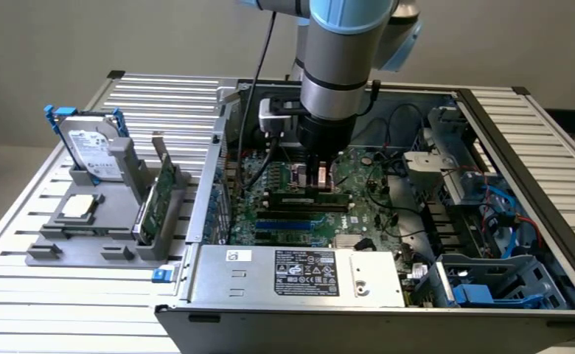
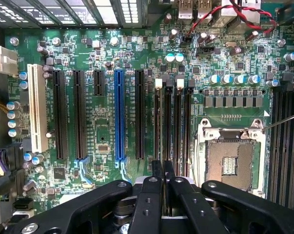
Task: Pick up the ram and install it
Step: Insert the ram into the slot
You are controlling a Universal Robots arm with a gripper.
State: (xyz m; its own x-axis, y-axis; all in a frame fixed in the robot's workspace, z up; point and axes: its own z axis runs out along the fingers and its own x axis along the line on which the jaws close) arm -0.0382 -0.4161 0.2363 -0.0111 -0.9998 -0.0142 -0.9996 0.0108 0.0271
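The ram [image 1: 309, 198] is a slim dark green stick lying lengthwise along the black memory slots [image 2: 178, 122] on the motherboard [image 1: 371, 214], inside the open computer case. My gripper [image 1: 315, 181] comes straight down onto its middle, with the fingers pinched on its top edge. In the wrist view the gripper [image 2: 162, 171] has its two black fingers close together directly over the row of slots, beside the CPU socket [image 2: 229, 161]. Whether the stick is fully seated in a slot cannot be told.
A grey holder [image 1: 101, 243] at the exterior view's left carries a hard drive [image 1: 91, 151], a broader green card [image 1: 155, 198] and a chip [image 1: 79, 208]. A power supply [image 1: 298, 273] sits at the case front, and cables and a blue drive cage [image 1: 494, 287] at its right. Expansion slots [image 2: 119, 114] lie beside the memory slots.
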